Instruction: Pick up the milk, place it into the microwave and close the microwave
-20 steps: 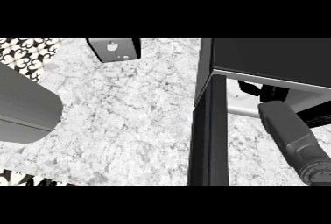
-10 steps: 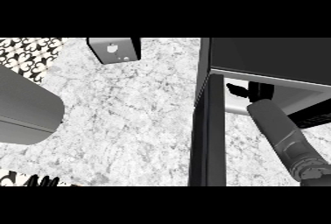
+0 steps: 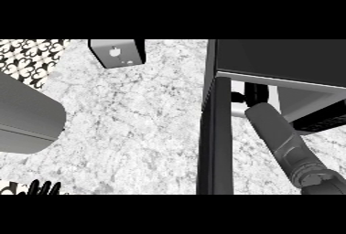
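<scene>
Two robot hands. Right robot hand [image 3: 245, 94]: inside microwave [image 3: 283, 59], just past its open door [image 3: 216, 146]; open or closed, cannot tell. Milk: not clearly visible, judged at that hand, inside microwave. Left robot hand [image 3: 44, 187]: open, resting far left of microwave. Grey carton [image 3: 118, 52]: on table [image 3: 135, 128], left of microwave.

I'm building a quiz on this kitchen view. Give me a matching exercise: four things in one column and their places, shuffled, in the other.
1 microwave door
2 right hand
3 left hand
4 grey box

a lower left edge, fingers up
b on the counter, top left
c standing open, mid-view
d reaching into the microwave

Pairs: 1-c, 2-d, 3-a, 4-b
</scene>
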Motion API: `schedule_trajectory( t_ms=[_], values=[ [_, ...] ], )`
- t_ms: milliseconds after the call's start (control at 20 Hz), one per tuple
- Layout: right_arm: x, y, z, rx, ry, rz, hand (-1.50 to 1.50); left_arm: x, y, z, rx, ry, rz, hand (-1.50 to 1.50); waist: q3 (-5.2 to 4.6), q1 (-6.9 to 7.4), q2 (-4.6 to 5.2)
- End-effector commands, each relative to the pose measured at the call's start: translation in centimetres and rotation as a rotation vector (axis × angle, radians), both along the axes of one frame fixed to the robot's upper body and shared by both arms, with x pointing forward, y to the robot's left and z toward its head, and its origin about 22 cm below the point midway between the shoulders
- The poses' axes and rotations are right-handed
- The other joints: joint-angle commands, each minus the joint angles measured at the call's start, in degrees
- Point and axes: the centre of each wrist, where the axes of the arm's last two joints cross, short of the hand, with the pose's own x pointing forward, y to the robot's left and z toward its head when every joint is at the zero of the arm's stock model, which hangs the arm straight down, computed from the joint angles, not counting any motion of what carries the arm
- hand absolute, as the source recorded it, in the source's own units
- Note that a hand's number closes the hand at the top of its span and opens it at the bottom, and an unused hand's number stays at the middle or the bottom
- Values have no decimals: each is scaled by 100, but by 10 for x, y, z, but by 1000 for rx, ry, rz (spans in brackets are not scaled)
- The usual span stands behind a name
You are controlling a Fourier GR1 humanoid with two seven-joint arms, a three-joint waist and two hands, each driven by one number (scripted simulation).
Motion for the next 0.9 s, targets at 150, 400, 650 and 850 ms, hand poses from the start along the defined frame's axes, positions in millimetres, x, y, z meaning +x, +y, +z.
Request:
schedule_trajectory(
  t_ms=[150, 400, 650, 850],
  values=[
    [1, 19, 2, 221, -32, 95, -150, -4, -4, -1, -16, 2, -9, -150, 15, -148, -46],
    [-5, 12, -7, 392, -22, 160, -150, -10, -5, 1, 13, 3, -2, -150, 4, -318, -132],
    [-27, 0, -35, 520, -20, 215, -150, -15, -8, 10, 5, -2, -4, -150, -3, -428, -185],
    [-56, -11, -66, 578, 7, 247, -150, -15, -11, 7, 6, 12, -8, -150, -12, -536, -216]
  ],
)
